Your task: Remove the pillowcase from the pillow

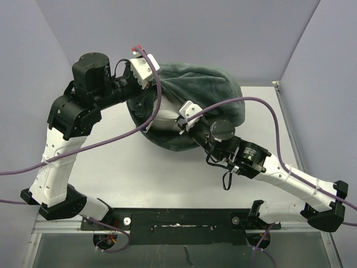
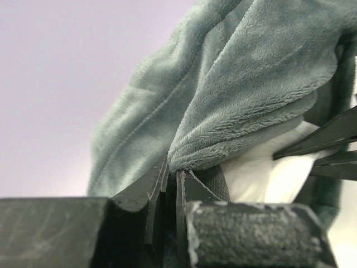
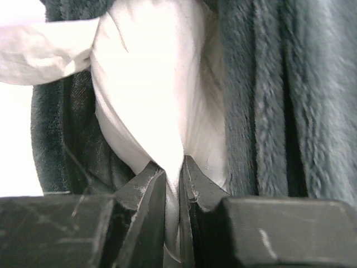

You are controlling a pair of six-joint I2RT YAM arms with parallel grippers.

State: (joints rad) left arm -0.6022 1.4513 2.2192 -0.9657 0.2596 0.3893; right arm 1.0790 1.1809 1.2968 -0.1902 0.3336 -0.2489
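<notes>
The pillowcase (image 1: pixel 209 92) is held up bunched above the table with its dark grey-green fleece face outward. The white pillow (image 1: pixel 163 120) shows through its opening on the left. My left gripper (image 1: pixel 153 79) is at the upper left rim of that opening. Seen from the left wrist, this gripper (image 2: pixel 173 168) is shut on the fleece hem of the pillowcase (image 2: pixel 240 84), with the pillow (image 2: pixel 262 173) just beside it. My right gripper (image 1: pixel 182 119) reaches into the opening. In its wrist view the gripper (image 3: pixel 174 173) is shut on a pinched fold of the pillow (image 3: pixel 150 84), the pillowcase (image 3: pixel 284 100) hanging to the right.
The white table (image 1: pixel 167 178) ends in a raised edge on the right (image 1: pixel 290 128). Purple cables (image 1: pixel 111 139) trail from both wrists across the table. Grey walls close in the back and sides. The right gripper's dark fingers (image 2: pixel 329 142) show in the left wrist view.
</notes>
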